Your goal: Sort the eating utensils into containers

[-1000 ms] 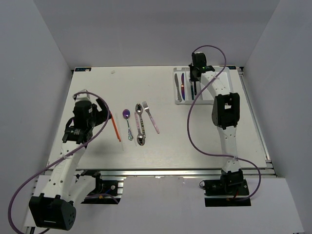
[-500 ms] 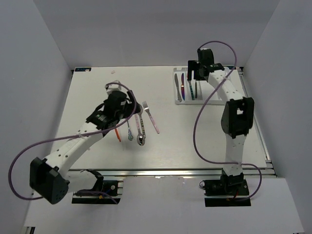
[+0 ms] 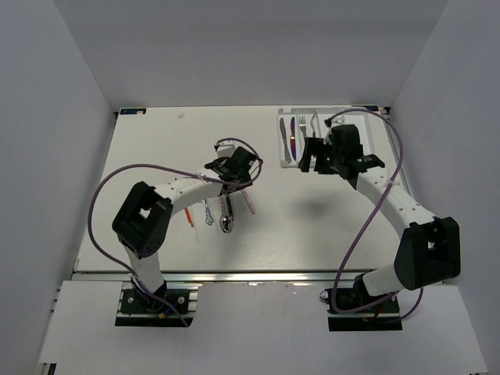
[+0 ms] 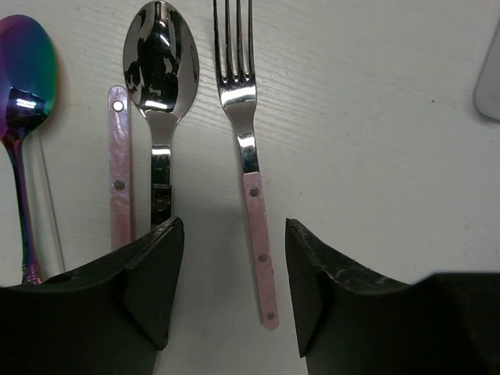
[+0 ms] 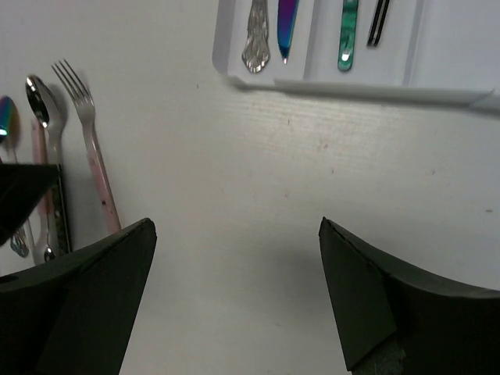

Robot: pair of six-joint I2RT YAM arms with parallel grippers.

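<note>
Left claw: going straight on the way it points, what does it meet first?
Probably the pink-handled fork: its handle lies on the table inside the open left claw. How far above it the claw is, I can't tell.

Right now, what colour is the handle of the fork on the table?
Pale pink; the fork shows best in the left wrist view.

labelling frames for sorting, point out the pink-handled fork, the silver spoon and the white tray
pink-handled fork (image 4: 255, 215): left wrist view, on its pink handle
silver spoon (image 4: 160, 58): left wrist view, on its bowl
white tray (image 5: 359, 88): right wrist view, on its near wall
</note>
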